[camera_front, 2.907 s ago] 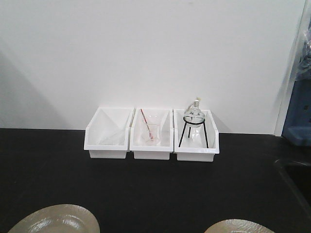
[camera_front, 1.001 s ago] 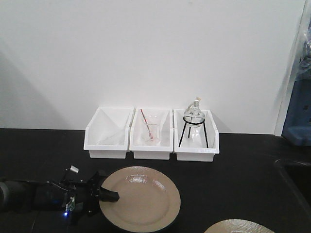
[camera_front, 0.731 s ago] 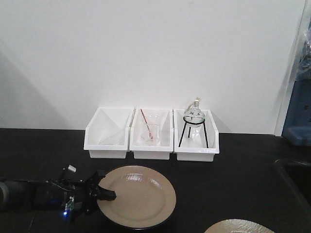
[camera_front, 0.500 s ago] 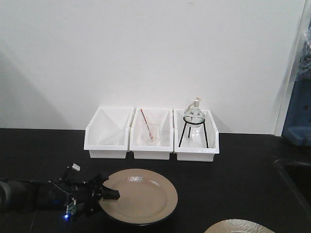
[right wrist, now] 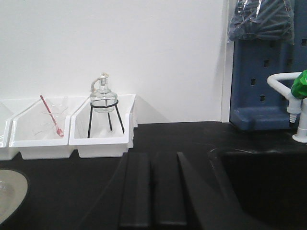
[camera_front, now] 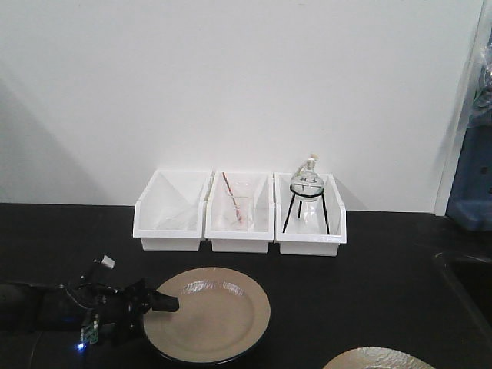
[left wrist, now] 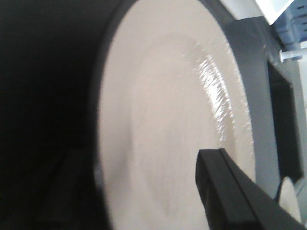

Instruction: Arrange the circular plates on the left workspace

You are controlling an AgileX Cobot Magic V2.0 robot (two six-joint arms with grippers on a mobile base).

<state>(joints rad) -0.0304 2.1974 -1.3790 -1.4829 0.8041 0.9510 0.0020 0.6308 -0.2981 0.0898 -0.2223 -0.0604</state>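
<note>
Currently left fingers point(camera_front: 163, 302) clamp plate point(camera_front: 211, 317) at its left rim. Edge-only hold: plate could tilt and slip onto counter point(camera_front: 369, 292).

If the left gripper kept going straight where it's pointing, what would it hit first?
The plate: the left gripper clamps its left rim and points across it. Beyond it, only bare countertop toward the sink, it seems; depth is hard to judge.
</note>
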